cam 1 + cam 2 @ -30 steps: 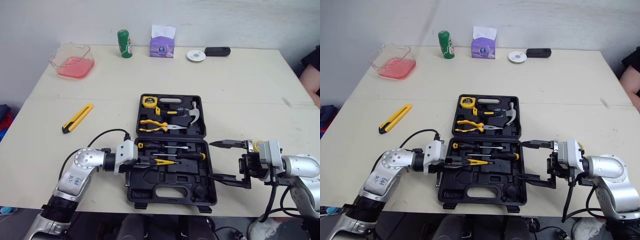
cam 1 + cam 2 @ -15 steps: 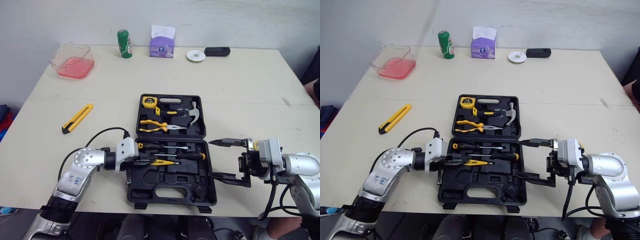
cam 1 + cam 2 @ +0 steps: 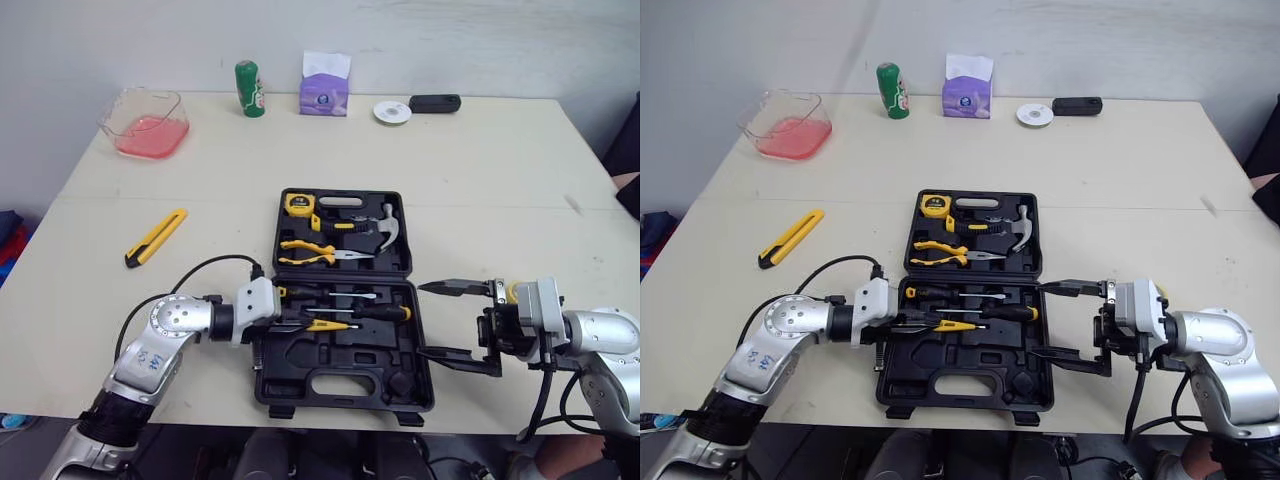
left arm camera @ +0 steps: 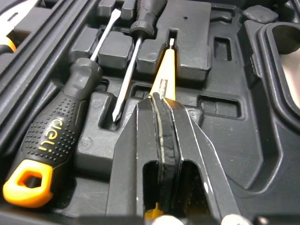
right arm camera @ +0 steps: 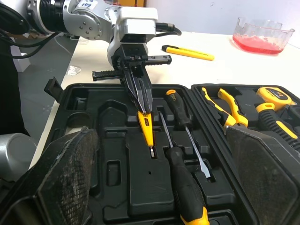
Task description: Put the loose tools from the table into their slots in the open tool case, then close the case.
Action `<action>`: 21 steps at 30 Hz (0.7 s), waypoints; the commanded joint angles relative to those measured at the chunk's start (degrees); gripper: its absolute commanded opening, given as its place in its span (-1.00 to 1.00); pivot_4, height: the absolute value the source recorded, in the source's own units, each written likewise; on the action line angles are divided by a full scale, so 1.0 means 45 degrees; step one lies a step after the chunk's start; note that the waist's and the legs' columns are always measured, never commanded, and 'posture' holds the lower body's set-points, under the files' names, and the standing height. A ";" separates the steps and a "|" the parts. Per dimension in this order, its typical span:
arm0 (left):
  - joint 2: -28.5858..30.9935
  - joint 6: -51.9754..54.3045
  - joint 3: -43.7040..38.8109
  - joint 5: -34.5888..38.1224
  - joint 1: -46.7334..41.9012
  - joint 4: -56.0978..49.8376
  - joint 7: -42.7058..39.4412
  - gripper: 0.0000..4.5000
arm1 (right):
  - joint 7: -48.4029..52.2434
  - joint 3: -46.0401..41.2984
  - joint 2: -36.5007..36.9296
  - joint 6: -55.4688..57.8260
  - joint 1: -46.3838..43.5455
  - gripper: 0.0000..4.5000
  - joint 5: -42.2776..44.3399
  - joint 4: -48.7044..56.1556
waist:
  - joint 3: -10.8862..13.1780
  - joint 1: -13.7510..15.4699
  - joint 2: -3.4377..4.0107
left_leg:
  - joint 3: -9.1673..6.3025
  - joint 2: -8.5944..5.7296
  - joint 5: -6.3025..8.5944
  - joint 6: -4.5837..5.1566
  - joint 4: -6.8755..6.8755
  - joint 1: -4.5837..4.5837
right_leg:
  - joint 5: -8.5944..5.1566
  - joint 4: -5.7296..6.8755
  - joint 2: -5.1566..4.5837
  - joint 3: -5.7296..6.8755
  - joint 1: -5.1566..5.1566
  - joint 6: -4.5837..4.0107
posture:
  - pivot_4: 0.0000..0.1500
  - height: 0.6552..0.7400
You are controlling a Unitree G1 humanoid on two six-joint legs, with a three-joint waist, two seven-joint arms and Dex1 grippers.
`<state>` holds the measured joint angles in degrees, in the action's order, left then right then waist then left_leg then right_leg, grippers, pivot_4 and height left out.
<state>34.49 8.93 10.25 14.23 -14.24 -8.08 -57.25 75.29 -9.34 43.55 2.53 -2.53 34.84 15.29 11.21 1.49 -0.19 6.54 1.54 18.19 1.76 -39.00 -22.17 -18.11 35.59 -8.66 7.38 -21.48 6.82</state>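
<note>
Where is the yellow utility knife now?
In the left eye view, the yellow utility knife lies on the beige table, to the left of the open black tool case and apart from it.

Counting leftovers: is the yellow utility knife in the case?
No, the yellow utility knife lies on the beige table, outside the black tool case.

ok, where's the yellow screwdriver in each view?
Left eye view: yellow screwdriver in the near half of the case, at the tip of the left claw.
Right eye view: same slot area, left of the case's middle.
Left wrist view: sticking out of the shut left claw.
Right wrist view: pointing out of the left claw toward the camera.
Shared landmark: the black screwdriver lying beside it.
</note>
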 commanded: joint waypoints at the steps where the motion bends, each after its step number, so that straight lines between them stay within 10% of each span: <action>1: 0.0071 -0.0808 -0.0983 0.0753 0.0173 0.0179 -0.0406 -0.99 | 0.0086 -0.0815 0.0450 -0.0239 -0.0127 1.00 -0.0027 -0.0348 | 0.0003 -0.0028 0.0002 | 0.0001 0.0001 0.0000 0.0000 0.0000 -0.0003 | 0.0001 0.0000 0.0000 0.0001 -0.0004 -0.0002 | 1.00 1.00; 6: 0.0654 -0.0789 -0.2833 0.2302 0.0456 0.0004 -0.1116 -0.99 | 0.0175 -0.2008 0.0959 -0.0726 0.0152 1.00 -0.0265 -0.1320 | 0.0011 -0.0036 0.0007 | 0.0001 0.0017 0.0003 -0.0006 0.0004 -0.0009 | 0.0001 -0.0008 0.0014 0.0016 -0.0010 -0.0006 | 1.00 1.00; 16: 0.2118 -0.1697 -0.7962 0.2887 0.2423 0.2174 -0.0308 0.91 | -0.0278 -0.5335 0.1710 -0.4097 0.0484 1.00 -0.1453 -0.6143 | 0.0023 -0.0136 0.0007 | 0.0028 0.0020 0.0007 -0.0003 0.0017 0.0002 | 0.0001 -0.0011 0.0016 0.0011 -0.0015 -0.0006 | 1.00 1.00; 21: 0.2269 -0.2247 -1.0286 0.2907 0.3346 0.4272 0.0805 0.97 | -0.0937 -0.6294 0.2271 -0.6615 0.0314 1.00 -0.2418 -0.9331 | 0.0024 -0.0354 0.0009 | 0.0037 0.0020 0.0016 -0.0006 0.0032 0.0002 | 0.0001 -0.0017 0.0003 0.0009 -0.0023 -0.0006 | 1.00 1.00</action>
<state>43.61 -0.12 -31.40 26.69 0.05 8.54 -55.46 72.54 -34.37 52.14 -22.72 -1.06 25.20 -23.30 11.32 -0.11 -0.14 6.71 1.62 18.28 1.73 -38.85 -22.16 -18.11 35.50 -8.64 7.42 -21.59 6.79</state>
